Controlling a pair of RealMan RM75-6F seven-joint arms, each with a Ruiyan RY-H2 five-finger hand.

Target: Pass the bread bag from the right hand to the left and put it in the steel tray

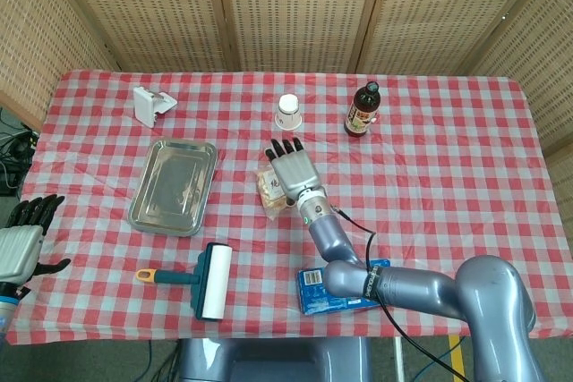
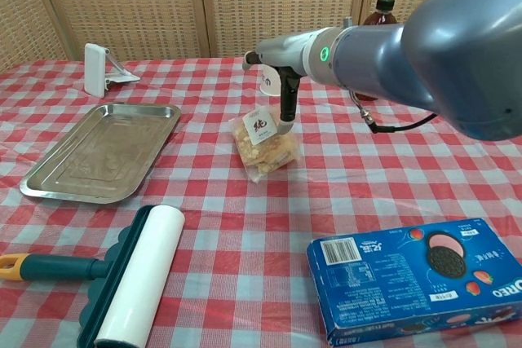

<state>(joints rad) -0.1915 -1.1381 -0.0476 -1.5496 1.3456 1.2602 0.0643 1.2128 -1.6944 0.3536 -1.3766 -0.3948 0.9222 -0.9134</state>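
Clear-wrapped bread bag [image 2: 263, 143] lies on the table below the right hand [image 1: 293, 170], left hand [image 1: 25, 241] empty, fingers apart; handover next.

We see a rectangular table under a red-and-white checked cloth [image 1: 448, 158]; behind it, woven wicker screen panels in pale wooden frames [image 1: 286, 6]; at the left edge, dark cables on a grey floor [image 1: 11, 145]; lighting is even.
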